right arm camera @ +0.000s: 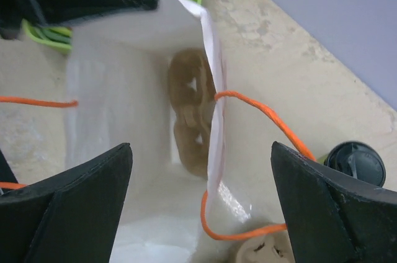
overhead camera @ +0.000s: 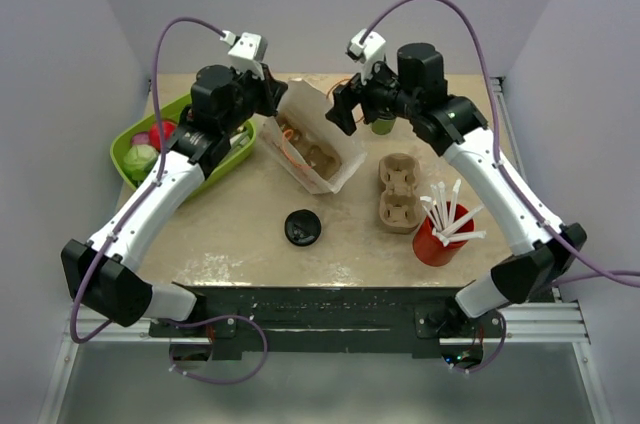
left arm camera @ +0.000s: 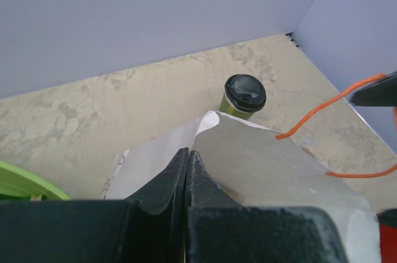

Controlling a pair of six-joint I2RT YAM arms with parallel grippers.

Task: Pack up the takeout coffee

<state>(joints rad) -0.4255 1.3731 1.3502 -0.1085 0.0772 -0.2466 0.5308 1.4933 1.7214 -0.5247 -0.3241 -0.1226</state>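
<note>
Left gripper [left arm camera: 188, 173] was pinched tight on the white bag's [left arm camera: 260, 170] rim. Right gripper [right arm camera: 201, 207] hung wide open above the bag mouth, green lidded cup [right arm camera: 356, 162] just off its right finger.

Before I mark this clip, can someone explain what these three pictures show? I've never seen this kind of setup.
Two robot arms are bolted at the near edge of a table. One picture looks down from above and behind them; the other two come from cameras on each wrist.

The left gripper is shut, its fingers pinching the edge of a white paper bag with orange string handles. A brown cup carrier already lies inside. The right gripper is open, poised at the bag's mouth.

Beside the bag stands the takeout coffee, a green cup with a black lid, not yet packed. Also on the table: a green tray, a loose black lid, another cardboard carrier and a red cup of white straws.
</note>
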